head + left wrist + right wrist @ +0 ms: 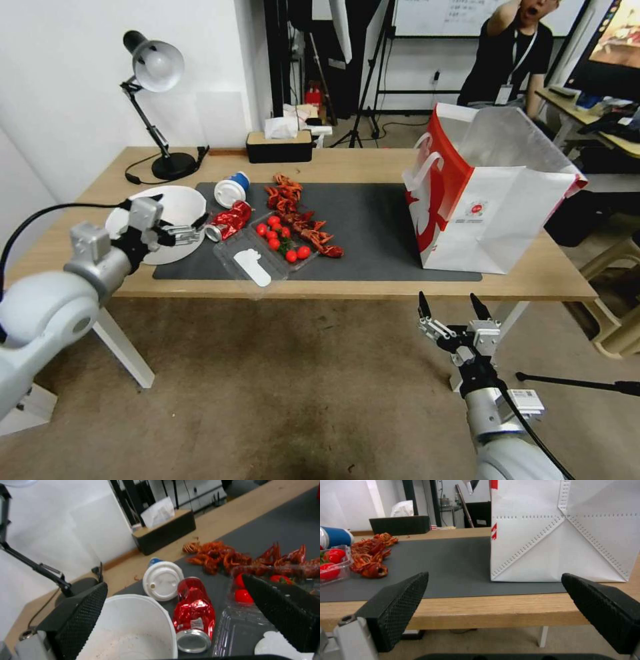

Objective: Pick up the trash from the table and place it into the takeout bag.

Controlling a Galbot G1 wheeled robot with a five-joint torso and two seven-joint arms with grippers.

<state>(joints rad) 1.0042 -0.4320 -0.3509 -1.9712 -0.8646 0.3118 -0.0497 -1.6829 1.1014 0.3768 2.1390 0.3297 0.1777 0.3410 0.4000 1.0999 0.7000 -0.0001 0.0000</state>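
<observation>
Two pincers are showing, and only the left pincer (179, 230) is doing any work: it is hovering over the near rim of the white bowl (175, 207) at the left end of the dark mat (373, 220), spread wide and gripping nothing. Just beside the bowl, the crushed red can (194, 610) is lying on its side, silver end facing the wrist camera, with the blue-and-white lidded cup (231, 189) tipped over behind it. A clear tray (263, 257) of tomatoes and a heap of crayfish shells (297, 213) are sitting nearer the middle. The bowl is looking light and thin-walled, likely to flex, so one finger inside and one outside the rim seems the safest hold. The can is looking light too, dented and slick; squeezing across its crumpled waist should be steadier than its round end. The takeout bag (490, 213) is standing open and upright at the tabletop (373, 163) right end. The right pincer (451, 308) is waiting low before the front edge, fingers apart, empty.
</observation>
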